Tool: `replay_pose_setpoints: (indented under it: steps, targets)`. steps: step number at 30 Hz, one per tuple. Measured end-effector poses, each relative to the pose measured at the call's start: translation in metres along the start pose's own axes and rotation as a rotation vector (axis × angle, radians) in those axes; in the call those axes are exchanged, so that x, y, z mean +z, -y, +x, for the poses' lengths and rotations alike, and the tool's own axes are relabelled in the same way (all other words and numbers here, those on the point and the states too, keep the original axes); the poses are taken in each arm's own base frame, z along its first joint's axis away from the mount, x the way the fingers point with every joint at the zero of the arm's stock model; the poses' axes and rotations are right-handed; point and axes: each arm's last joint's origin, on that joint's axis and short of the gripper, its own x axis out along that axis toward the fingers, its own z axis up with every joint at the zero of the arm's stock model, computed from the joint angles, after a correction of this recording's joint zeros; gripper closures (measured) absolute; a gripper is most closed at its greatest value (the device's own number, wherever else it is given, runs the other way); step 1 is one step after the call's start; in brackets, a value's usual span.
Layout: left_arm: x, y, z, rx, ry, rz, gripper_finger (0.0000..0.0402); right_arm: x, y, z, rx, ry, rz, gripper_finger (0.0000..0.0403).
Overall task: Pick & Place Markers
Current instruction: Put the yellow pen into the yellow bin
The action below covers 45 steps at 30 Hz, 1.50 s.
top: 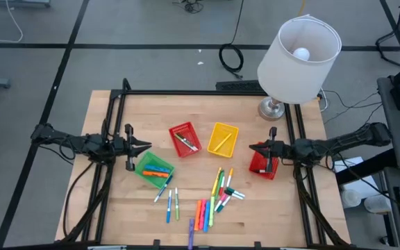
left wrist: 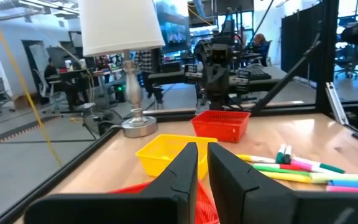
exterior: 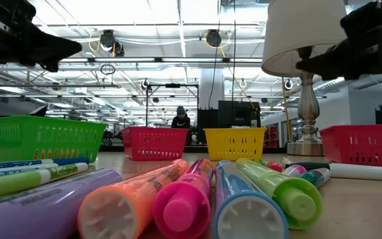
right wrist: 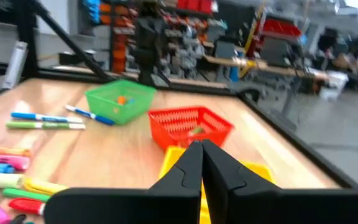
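Both arms hover above the worktop (top: pixel 117 208) w/ nothing held: left tool (top: pixel 146 146) by the green basket (top: pixel 144 163), fingers nearly together; right tool (top: pixel 253 148) above a red basket (top: pixel 262 167), fingers together. Markers (top: pixel 214 198) lie loose at front-centre, a few in baskets

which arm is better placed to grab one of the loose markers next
Likely the right. In the high view the main pile of loose markers lies nearer the right gripper than the left gripper, though a few lie below the green basket.
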Motion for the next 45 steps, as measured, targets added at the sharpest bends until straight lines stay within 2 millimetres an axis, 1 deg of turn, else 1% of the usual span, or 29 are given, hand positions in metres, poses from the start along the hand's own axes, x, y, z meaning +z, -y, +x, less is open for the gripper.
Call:
replay_pose_setpoints:
  steps: [5,8,11,13,16,19,22,24,26,29,33,35,41,45]
  targets:
    - [0.000,0.000,0.000,-0.006,0.003,-0.008,0.0355,-0.004,0.004,0.001,-0.032,-0.034,0.048,0.0403]
    - [0.006,0.000,0.000,-0.010,0.057,-0.031,0.0355,-0.004,0.005,0.002,-0.040,-0.032,0.050,0.0403]
    - [0.011,0.000,-0.001,-0.056,0.116,-0.029,0.0355,-0.003,0.006,0.002,-0.045,-0.024,0.054,0.0403]
    - [0.012,0.001,-0.001,-0.069,0.123,-0.027,0.0355,0.000,0.006,0.002,-0.051,0.003,0.064,0.0403]
    - [0.005,0.001,0.000,-0.054,0.049,-0.098,0.0355,0.010,0.007,0.001,-0.041,0.102,0.083,0.0403]
    - [-0.002,0.001,0.000,-0.032,-0.024,-0.196,0.0355,0.025,0.008,-0.002,0.019,0.265,0.087,0.0403]
    - [-0.004,0.001,0.000,-0.034,-0.041,-0.222,0.0355,0.035,0.008,-0.005,0.079,0.386,0.095,0.0403]
    - [-0.003,0.001,0.000,-0.033,-0.033,-0.219,0.0355,0.038,0.007,-0.006,0.106,0.414,0.093,0.0403]
    - [-0.002,0.001,0.000,-0.034,-0.020,-0.192,0.0355,0.036,0.007,-0.006,0.111,0.398,0.092,0.0403]
    - [0.002,0.002,0.000,-0.087,0.019,-0.098,0.0358,0.026,0.004,-0.002,0.128,0.286,0.073,0.0403]
    - [0.005,0.006,-0.001,-0.168,0.072,-0.079,0.0386,0.010,0.003,0.002,0.135,0.123,0.090,0.0403]
    - [0.006,0.008,-0.002,-0.183,0.084,-0.078,0.0396,0.008,0.005,0.003,0.122,0.100,0.123,0.0403]
    - [0.012,0.008,-0.003,-0.169,0.143,-0.037,0.0382,0.005,0.008,0.005,0.099,0.068,0.168,0.0403]
    - [0.018,0.007,-0.004,-0.159,0.205,-0.090,0.0387,0.004,0.008,0.005,0.097,0.063,0.173,0.0403]
